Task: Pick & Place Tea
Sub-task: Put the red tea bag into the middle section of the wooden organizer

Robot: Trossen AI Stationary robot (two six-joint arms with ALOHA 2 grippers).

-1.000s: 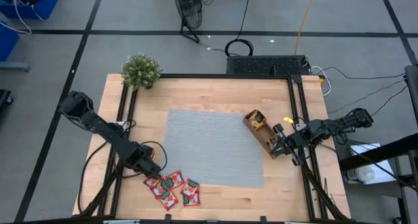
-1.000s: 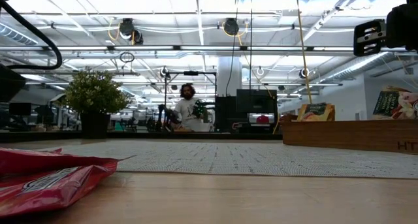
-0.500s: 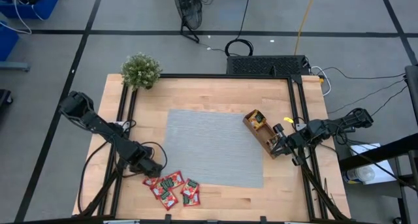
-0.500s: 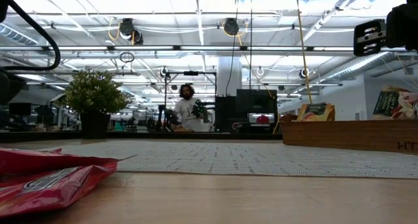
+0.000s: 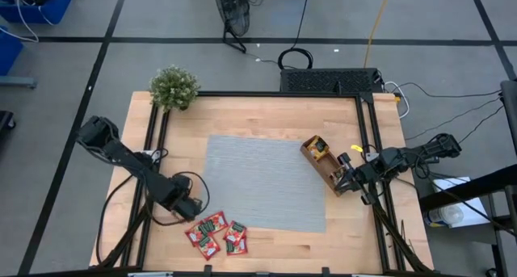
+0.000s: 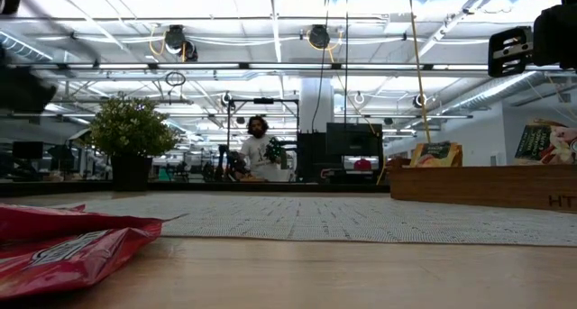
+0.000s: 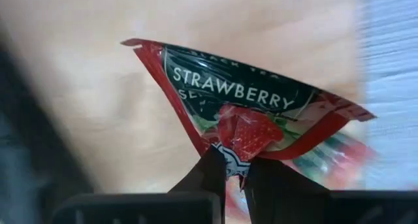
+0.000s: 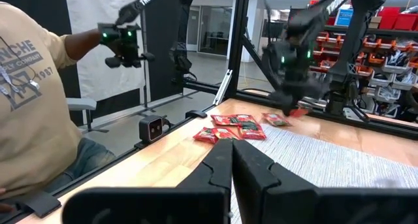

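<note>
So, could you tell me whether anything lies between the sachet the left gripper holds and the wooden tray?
Nothing visible does. The left gripper pinches a strawberry sachet; only the flat grey mat lies before the tray.

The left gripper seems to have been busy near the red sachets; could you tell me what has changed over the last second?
The left gripper closed on one red strawberry tea sachet and lifted it off the pile. The remaining sachets stayed put. The right gripper stayed shut beside the wooden tray, and the grey mat did not move.
</note>
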